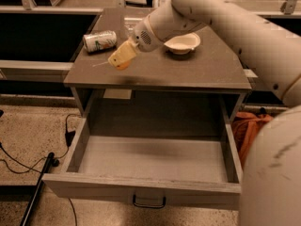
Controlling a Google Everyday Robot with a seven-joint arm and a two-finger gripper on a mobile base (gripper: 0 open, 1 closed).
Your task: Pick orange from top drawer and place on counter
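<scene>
Grey-brown surface (197, 72), gripper (121, 59) just right of the drink can (99, 40), jaws opening with the orange (120, 66) at their tips, white bowl (182, 42) farther right, top drawer (141, 188) open below.

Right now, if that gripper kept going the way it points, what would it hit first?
Probably the counter itself: the gripper hangs over its left part, angled down and leftward, aimed at bare surface in front of the lying can. Depth is unclear, so it could just pass the left edge.

Looks like a robot lab: speckled hard floor (28, 126) with loose cables (19, 161), orange backpack (247, 131) beside the table (188, 74)'s right edge, pincer (121, 58) over its front-left corner.
</scene>
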